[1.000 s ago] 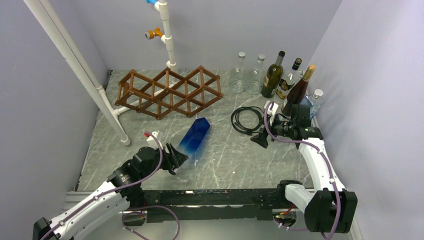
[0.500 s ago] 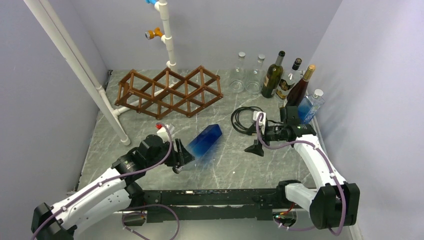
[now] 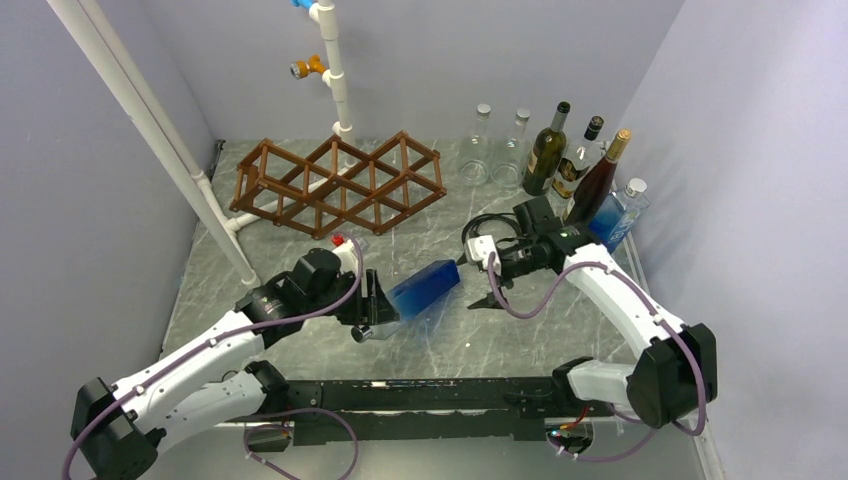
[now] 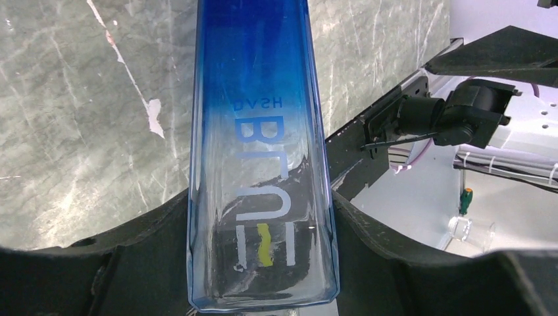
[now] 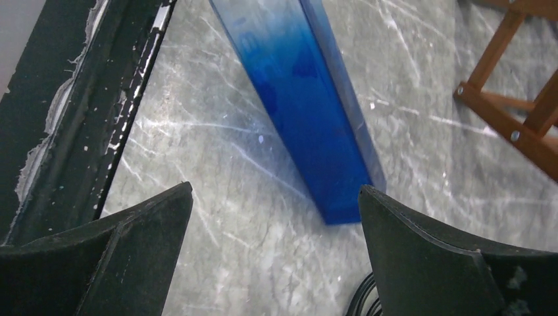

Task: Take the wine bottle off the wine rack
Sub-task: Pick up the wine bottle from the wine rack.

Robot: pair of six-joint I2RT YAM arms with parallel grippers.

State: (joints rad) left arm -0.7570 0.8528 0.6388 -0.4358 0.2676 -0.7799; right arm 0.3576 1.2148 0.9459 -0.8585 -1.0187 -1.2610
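The wine bottle [image 3: 425, 288] is a square blue glass one, clear toward its neck. My left gripper [image 3: 375, 310] is shut on its clear neck end, with the glass wedged between both fingers in the left wrist view [image 4: 262, 197]. The bottle [image 4: 263, 118] points right across the front middle of the table, well clear of the brown wooden wine rack [image 3: 340, 185]. My right gripper [image 3: 478, 282] stands open just past the bottle's blue far end. That end [image 5: 309, 112] lies ahead of the open right gripper [image 5: 275, 191], toward its right finger.
Clear bottles [image 3: 478, 150] and dark wine bottles [image 3: 545, 150] stand at the back right, beside a small blue-tinted bottle [image 3: 615, 215]. A coiled black cable [image 3: 490, 230] lies under the right arm. White pipes [image 3: 335, 70] rise behind and left of the rack.
My left arm has swung the bottle rightward, turning it from pointing toward the rack to pointing right. My right arm has moved left from the back-right bottles to the bottle's far end.
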